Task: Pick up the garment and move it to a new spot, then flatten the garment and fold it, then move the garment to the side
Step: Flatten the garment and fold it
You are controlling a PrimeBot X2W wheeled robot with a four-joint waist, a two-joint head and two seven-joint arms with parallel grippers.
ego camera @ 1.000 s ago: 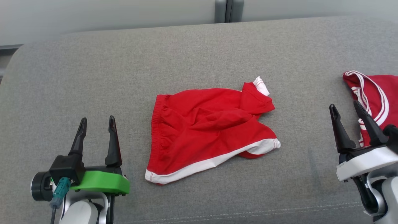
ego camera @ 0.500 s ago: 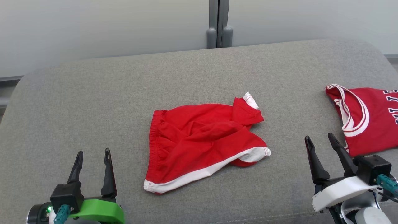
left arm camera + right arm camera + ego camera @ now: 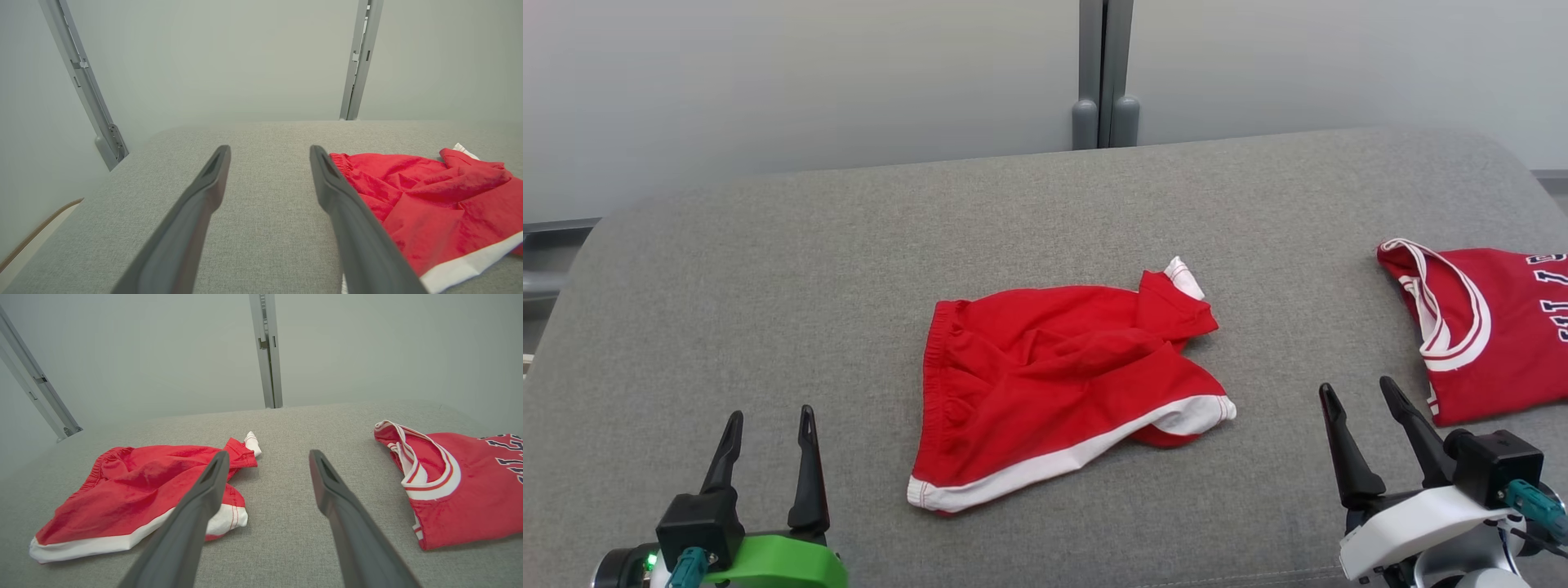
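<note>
Up goes my head camera since a second ago: more of the pale wall (image 3: 809, 82) and its grey post (image 3: 1104, 73) are in view now, and everything sits lower in the picture. That's the view shifting. The clothes lie on the cushion as they did before.

Red shorts (image 3: 1054, 384) are crumpled in the middle of the grey cushion (image 3: 768, 269). The gathered waistband is toward my left, the white hem band runs along the near edge, and one leg is bunched up at the far right corner.

Left gripper (image 3: 770, 412) is low on my left, fingers spread wide, nothing between them. On its wrist view the waistband sits just past the right-hand finger, apart from it.

Right gripper (image 3: 1356, 385) is low on my right, spread just as wide and empty too, with bare cushion between it and the shorts.

Off to its right is a red jersey (image 3: 1494, 327), white trim, dark lettering, cut off by the picture's edge. It's near the gripper and not touching it.
</note>
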